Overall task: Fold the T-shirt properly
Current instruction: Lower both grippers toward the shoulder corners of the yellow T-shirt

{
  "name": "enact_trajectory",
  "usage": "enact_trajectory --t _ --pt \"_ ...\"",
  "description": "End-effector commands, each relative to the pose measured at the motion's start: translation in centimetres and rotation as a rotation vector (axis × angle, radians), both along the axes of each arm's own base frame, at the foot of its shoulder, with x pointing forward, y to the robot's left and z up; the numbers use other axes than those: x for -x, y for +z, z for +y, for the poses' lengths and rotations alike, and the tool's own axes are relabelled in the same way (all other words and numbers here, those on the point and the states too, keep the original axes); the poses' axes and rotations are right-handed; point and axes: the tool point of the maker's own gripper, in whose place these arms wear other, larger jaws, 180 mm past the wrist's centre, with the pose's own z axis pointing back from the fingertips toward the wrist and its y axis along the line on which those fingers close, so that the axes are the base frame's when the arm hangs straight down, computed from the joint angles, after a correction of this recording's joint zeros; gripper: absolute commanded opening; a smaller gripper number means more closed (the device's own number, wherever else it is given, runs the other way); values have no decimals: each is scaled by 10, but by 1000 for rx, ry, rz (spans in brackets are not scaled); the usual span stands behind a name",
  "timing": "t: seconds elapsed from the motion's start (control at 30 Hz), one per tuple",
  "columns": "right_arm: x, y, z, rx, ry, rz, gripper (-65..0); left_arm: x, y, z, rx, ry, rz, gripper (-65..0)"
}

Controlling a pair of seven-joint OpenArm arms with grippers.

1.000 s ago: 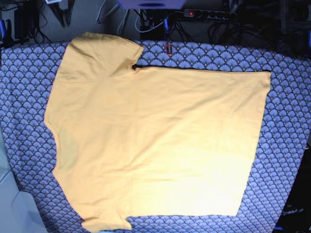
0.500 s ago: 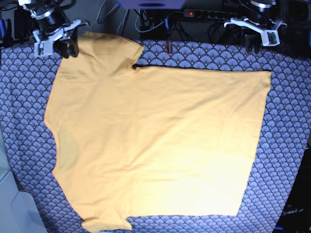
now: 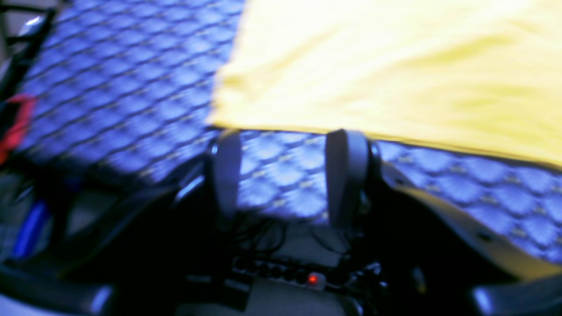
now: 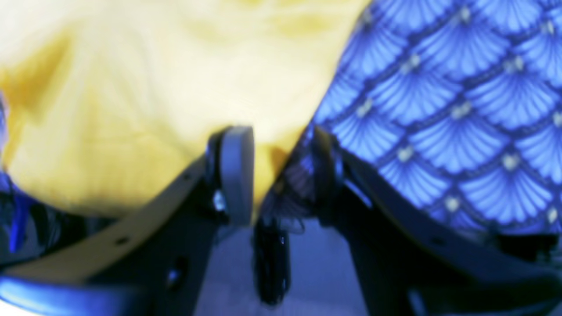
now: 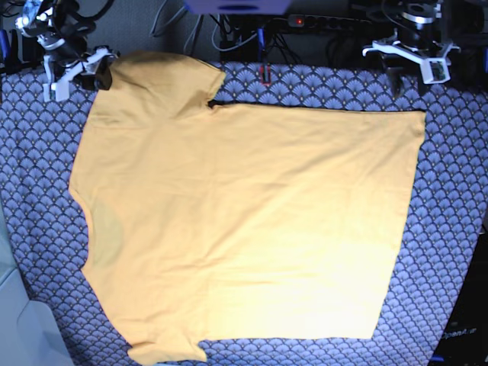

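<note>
The yellow-orange T-shirt (image 5: 244, 221) lies spread flat on the blue-grey scale-patterned cloth (image 5: 450, 198), neck to the left and hem to the right. At the far left sleeve, my right gripper (image 5: 76, 80) stands open. In the right wrist view the right gripper (image 4: 281, 145) has its jaws apart, with the T-shirt's (image 4: 153, 87) sleeve edge showing in the gap. My left gripper (image 5: 409, 80) hovers open just behind the far right hem corner. The left wrist view shows the left gripper (image 3: 287, 140) empty over the cloth, with the T-shirt's (image 3: 395, 66) corner right ahead.
A power strip (image 5: 320, 21) with a red light and tangled cables runs behind the table's far edge. A small red item (image 5: 264, 74) stands at that edge. A pale surface (image 5: 15, 320) borders the cloth at the lower left.
Both grippers came into view from the far side and opened their jaws. The right one then shifted slightly left at the sleeve. The T-shirt has not moved.
</note>
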Motion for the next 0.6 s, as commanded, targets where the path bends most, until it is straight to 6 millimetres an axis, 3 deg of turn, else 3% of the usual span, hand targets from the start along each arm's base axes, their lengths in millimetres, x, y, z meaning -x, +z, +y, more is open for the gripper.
enact_trajectory --t 0.0,0.13,0.57 --pt "13 -7 -9 23 -4 57 -415 0 9 3 -14 -4 -27 -348" --pt "23 -12 -14 22 -23 83 -414 2 12 13 -36 16 -28 -348" --pt "49 -26 7 -25 -17 180 -413 3 13 37 -73 71 4 -347"
